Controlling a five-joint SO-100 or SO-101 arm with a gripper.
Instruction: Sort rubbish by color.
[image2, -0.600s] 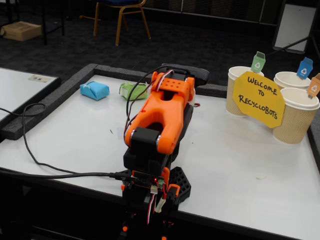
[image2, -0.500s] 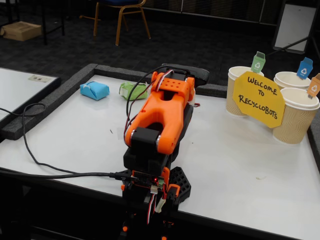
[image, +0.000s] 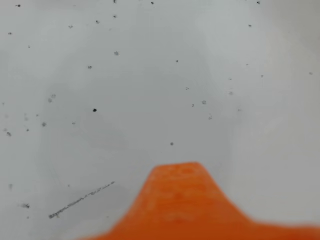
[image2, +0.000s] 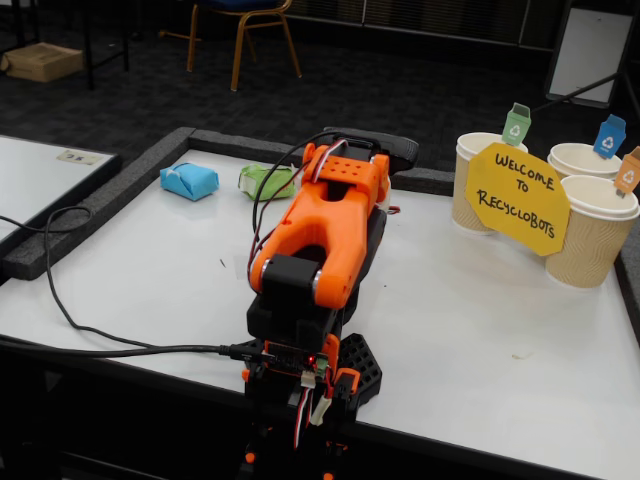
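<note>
In the fixed view a light blue paper bundle (image2: 188, 181) lies near the table's far left edge. A light green bundle (image2: 265, 181) sits just right of it, partly behind the arm's cables. My orange arm (image2: 320, 230) is folded down over its base at the table's front, well short of both bundles. Its gripper end is tucked behind the arm there. The wrist view shows only a blurred orange finger (image: 175, 200) over bare white tabletop (image: 150, 75), with nothing held in sight.
Three beige paper cups (image2: 595, 235) with coloured tags stand at the far right behind a yellow sign (image2: 517, 198). A black cable (image2: 60, 290) runs across the table's left front. A dark raised border (image2: 100, 205) lines the left and far edges.
</note>
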